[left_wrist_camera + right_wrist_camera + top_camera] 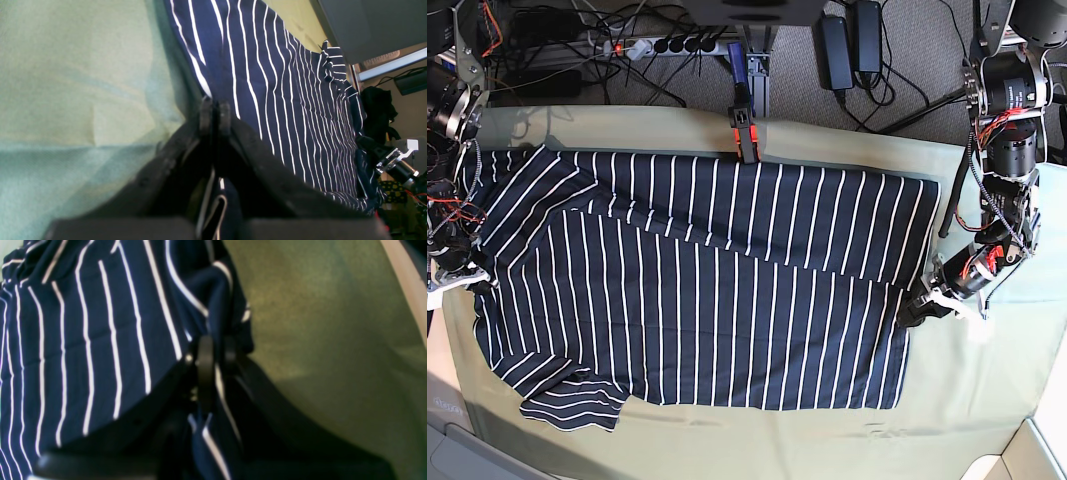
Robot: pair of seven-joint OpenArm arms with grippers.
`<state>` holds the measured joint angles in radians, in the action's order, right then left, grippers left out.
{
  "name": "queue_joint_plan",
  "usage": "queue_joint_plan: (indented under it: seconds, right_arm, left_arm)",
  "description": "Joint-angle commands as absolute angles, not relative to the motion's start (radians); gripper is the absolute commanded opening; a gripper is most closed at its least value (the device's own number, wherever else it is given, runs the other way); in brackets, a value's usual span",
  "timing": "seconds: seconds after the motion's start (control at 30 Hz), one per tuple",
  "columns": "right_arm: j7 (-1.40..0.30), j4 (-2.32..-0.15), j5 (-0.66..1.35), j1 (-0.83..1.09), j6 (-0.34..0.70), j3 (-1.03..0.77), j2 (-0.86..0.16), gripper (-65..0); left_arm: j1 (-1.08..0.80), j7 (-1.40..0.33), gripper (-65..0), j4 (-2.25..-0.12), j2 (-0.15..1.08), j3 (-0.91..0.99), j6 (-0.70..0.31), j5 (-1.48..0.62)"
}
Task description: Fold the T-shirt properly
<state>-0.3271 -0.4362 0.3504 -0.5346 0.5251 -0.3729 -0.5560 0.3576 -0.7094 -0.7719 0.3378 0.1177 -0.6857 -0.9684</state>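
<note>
Both sets of fingers pinched the shirt (707, 280) at opposite side edges (soft, limp cloth, likely to sag).

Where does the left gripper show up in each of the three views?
Left wrist: left gripper at bottom centre, jaws shut on the T-shirt edge.
Right wrist: not in it.
Base: at the right, at the T-shirt's right edge.
Shared landmark: the green cloth under the T-shirt, in all three views.
</note>
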Motion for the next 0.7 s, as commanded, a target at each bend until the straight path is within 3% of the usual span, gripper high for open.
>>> queue_joint_plan:
  seconds: [0.0,0.2,0.47,0.67]
  right_arm:
    - [-0.342,-0.443,0.352,-0.551,0.486,-0.374,-0.569,-65.0]
    - [-0.374,-0.469,0.361,-0.551,0.486,-0.374,-0.583,-65.0]
    - [-0.581,-0.568,0.512,-0.54,0.486,-0.374,-0.627,-65.0]
    - [-0.614,-0.677,0.553,-0.455,0.487,-0.374,-0.663,-65.0]
  left_arm:
    - [0.382,-0.7,-65.0,-0.784,0.347,0.12,-0.698,-0.988]
    - [0.382,-0.721,-65.0,-0.793,0.358,0.12,-0.698,-1.022]
    - [0.382,-0.945,-65.0,-0.889,0.367,0.12,-0.698,-1.171]
    - [0.382,-1.04,-65.0,-0.945,0.37,0.12,-0.698,-1.216]
